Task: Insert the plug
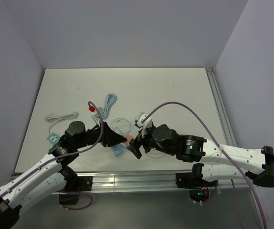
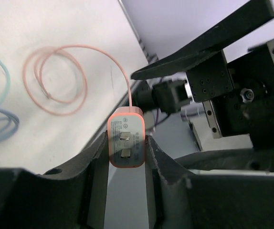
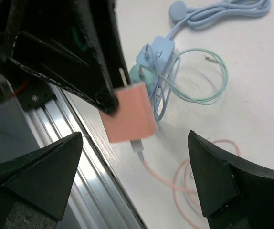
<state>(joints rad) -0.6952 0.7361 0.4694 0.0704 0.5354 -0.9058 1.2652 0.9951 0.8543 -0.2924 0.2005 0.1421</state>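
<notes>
Left jaws clamped on pink charger (image 2: 126,138), pinching its flat sides. Prongs face back toward left wrist, cable end points at right arm. Right jaws spread wide, empty, flanking charger. Charger aloft above near table (image 1: 175,90) edge.

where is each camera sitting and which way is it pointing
top external: above, behind the bases, looking down at the table; left arm and right arm show.
left wrist: looks along the left claw, shut on the pink charger.
right wrist: looks down through the open right claw at the table.
shared: both wrists see the charger.
</notes>
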